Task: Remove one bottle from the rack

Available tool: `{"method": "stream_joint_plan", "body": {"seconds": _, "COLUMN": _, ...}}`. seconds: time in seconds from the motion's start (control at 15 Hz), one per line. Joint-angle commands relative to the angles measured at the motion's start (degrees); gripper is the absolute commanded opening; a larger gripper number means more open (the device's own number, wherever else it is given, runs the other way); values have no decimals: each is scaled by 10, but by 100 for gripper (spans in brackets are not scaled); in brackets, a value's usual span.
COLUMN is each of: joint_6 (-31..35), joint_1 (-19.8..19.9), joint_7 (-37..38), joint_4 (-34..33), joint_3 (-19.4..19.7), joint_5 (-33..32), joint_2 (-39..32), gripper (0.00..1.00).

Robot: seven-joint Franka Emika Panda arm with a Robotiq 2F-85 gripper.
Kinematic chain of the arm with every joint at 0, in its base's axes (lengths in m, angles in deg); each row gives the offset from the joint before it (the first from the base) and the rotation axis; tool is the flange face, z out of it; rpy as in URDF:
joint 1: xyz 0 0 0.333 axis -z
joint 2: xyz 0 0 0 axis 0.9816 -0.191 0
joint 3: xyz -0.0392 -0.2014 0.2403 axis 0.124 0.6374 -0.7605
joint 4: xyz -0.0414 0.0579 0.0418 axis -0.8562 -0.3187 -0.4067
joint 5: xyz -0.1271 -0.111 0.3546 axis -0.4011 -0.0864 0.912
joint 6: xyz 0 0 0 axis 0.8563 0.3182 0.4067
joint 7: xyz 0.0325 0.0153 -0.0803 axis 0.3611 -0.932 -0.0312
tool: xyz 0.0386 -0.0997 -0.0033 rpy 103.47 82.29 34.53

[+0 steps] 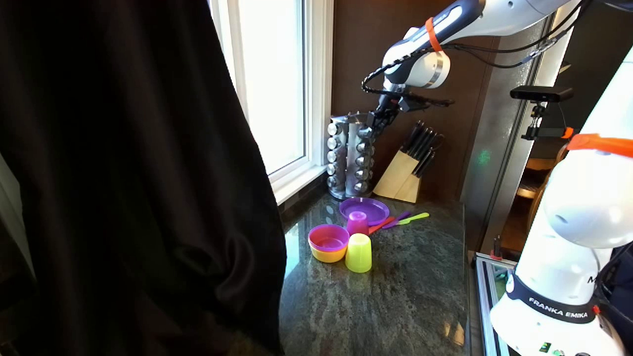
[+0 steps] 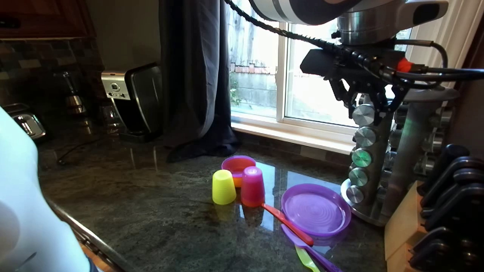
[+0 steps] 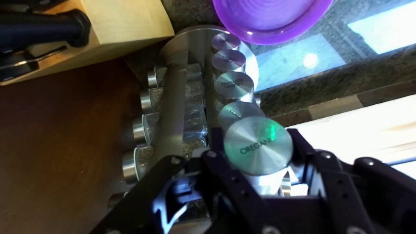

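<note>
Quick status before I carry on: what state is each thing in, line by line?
Oregano jar: capped, topmost in its column
Gripper: straddling that jar; clamped or not, unclear
Rack: upright
Purple plate: face up
Bowls: upright, nested
Yellow-green cup: upside down
Pink cup: upside down
Colored knives: lying down
Knife block: loaded
Curtain: drawn aside
</note>
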Motion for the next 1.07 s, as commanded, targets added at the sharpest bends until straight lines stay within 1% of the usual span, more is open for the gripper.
{"method": "stream_joint_plan", "body": {"seconds": 0.0, "joint_6": -34, "joint_1": 1, "joint_7": 15, "joint_4": 1, "joint_3": -3, "joint_5": -8, "joint_2": 35, "gripper": 25}}
{"method": "stream_joint_plan", "body": {"seconds": 0.33, "joint_6": -52, "joint_1": 2, "joint_7": 9, "joint_4": -1, "joint_3": -1, "joint_5": -13, "joint_2": 40, "gripper": 25}}
{"method": "stream_joint_plan", "body": {"seconds": 0.4, "joint_6": -9, "joint_1": -2, "joint_7": -13, "joint_4": 7, "joint_3": 2, "joint_5": -1, "joint_2": 40, "gripper": 25}}
{"method": "stream_joint_plan", "body": {"seconds": 0.53, "joint_6": -1, "joint_1": 1, "joint_7": -19, "joint_4": 5, "joint_3": 4, "joint_5": -7, "joint_2": 36, "gripper": 25}}
{"method": "stream_joint_plan", "body": {"seconds": 0.67, "joint_6": 29, "joint_1": 4, "joint_7": -37, "joint_4": 7, "joint_3": 7, "joint_5": -20, "joint_2": 29, "gripper": 25}}
{"method": "stream_joint_plan", "body": {"seconds": 0.73, "joint_6": 32, "joint_1": 5, "joint_7": -45, "joint_4": 6, "joint_3": 9, "joint_5": -24, "joint_2": 26, "gripper": 25}}
{"method": "stream_joint_plan", "body": {"seconds": 0.87, "joint_6": 58, "joint_1": 2, "joint_7": -78, "joint_4": 13, "joint_3": 12, "joint_5": -28, "joint_2": 24, "gripper": 25}}
{"method": "stream_joint_plan", "body": {"seconds": 1.0, "joint_6": 58, "joint_1": 3, "joint_7": -95, "joint_4": 16, "joint_3": 15, "joint_5": -36, "joint_2": 22, "gripper": 25}}
